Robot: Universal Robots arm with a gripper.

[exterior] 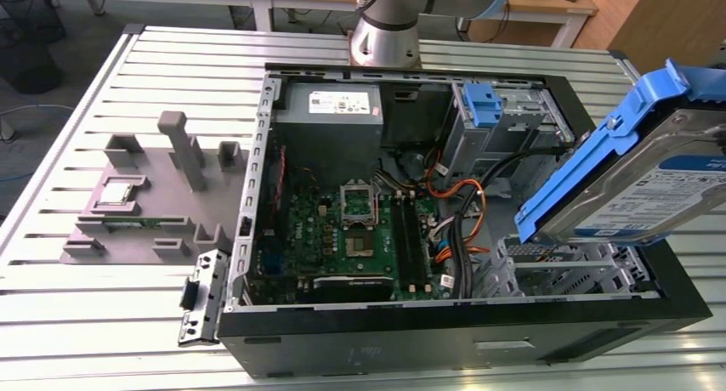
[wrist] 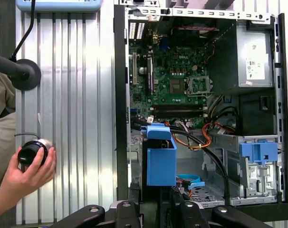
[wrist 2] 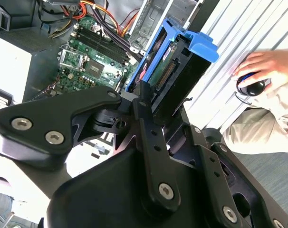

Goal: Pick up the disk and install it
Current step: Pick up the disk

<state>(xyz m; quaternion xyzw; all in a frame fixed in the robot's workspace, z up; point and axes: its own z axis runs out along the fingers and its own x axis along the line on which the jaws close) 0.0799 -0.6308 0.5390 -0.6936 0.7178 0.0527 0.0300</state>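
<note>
The disk (exterior: 647, 187), a silver drive with a white-and-blue label in a blue plastic carrier, hangs tilted in the air over the open computer case (exterior: 454, 323), at the exterior view's right. In the second wrist view my gripper (wrist 2: 158, 102) is shut on the disk (wrist 2: 168, 71), its black fingers (wrist 2: 143, 102) pressing the carrier's sides. In the first wrist view the disk (wrist: 160, 159) stands end-on between the fingers (wrist: 134, 192), above the case's drive cage (wrist: 215, 194).
Inside the case lie the motherboard (exterior: 352, 229), a grey power-supply box (exterior: 329, 110), loose cables (exterior: 465, 195) and a bare blue bracket (exterior: 482, 106) in the upper bay. A grey fixture (exterior: 148, 195) sits on the slatted table. A person's hand (wrist: 30, 171) holds a round device beside the case.
</note>
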